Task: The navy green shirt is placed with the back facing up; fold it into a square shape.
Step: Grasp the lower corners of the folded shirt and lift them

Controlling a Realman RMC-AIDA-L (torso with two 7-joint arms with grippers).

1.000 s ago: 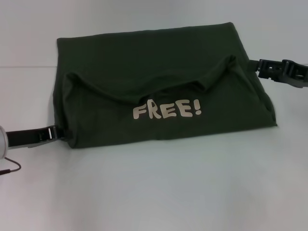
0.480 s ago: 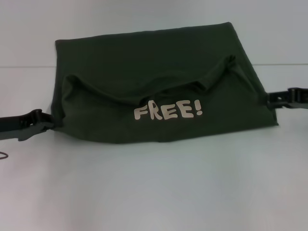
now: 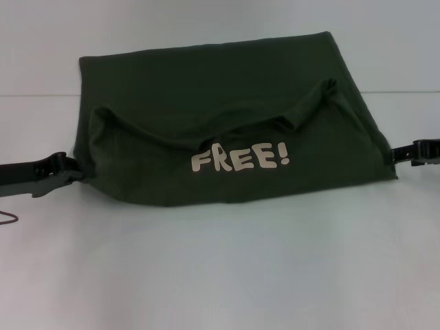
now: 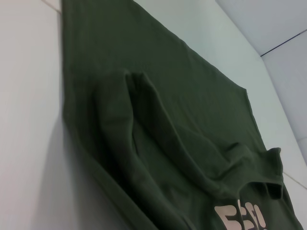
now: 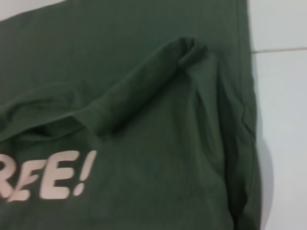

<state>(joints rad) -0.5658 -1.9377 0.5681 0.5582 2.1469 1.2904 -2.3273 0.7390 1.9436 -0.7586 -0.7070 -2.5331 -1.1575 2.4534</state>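
Observation:
The navy green shirt lies on the white table, far bigger than the grippers. Its near part is folded up over the rest, so the cream "FREE!" lettering faces up. A rumpled ridge of fabric runs across the middle. My left gripper is low at the shirt's left edge, touching it. My right gripper is low at the shirt's near right corner. The left wrist view shows the shirt from its left side. The right wrist view shows the shirt and part of the lettering.
The white table stretches in front of the shirt. A thin cable loop lies at the far left edge. A seam line crosses the surface behind the shirt.
The right gripper has dropped from the shirt's far right side to its near right corner. The left gripper has moved up along the left edge. The shirt's near left corner has drawn inward.

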